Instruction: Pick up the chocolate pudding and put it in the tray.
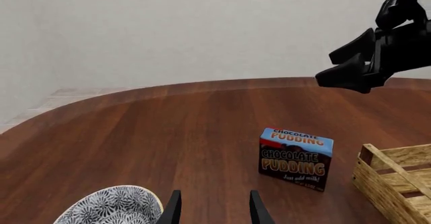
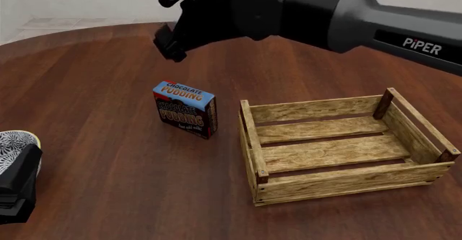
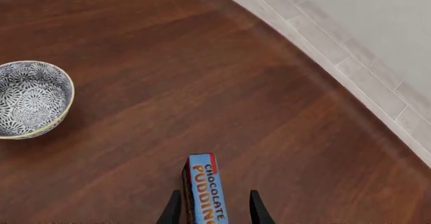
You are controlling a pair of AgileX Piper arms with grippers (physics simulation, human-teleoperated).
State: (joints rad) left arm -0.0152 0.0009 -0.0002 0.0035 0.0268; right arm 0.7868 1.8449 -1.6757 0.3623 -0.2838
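The chocolate pudding (image 2: 185,109) is a small brown carton with a light blue top, standing upright on the wooden table just left of the tray (image 2: 339,152), a slatted wooden crate with nothing in it. My right gripper (image 2: 168,41) is open and hangs above and a little beyond the carton. In the right wrist view the pudding (image 3: 205,189) lies between the two open fingers (image 3: 173,210), apart from them. My left gripper (image 1: 214,211) is open and empty, low at the near left. From there the pudding (image 1: 296,157) and a corner of the tray (image 1: 397,181) lie ahead.
A white patterned bowl (image 2: 14,141) sits at the table's left edge beside my left gripper, and also shows in the right wrist view (image 3: 30,99). The right arm (image 2: 339,7) spans the far side above the table. The table's curved far edge (image 1: 168,89) meets pale floor.
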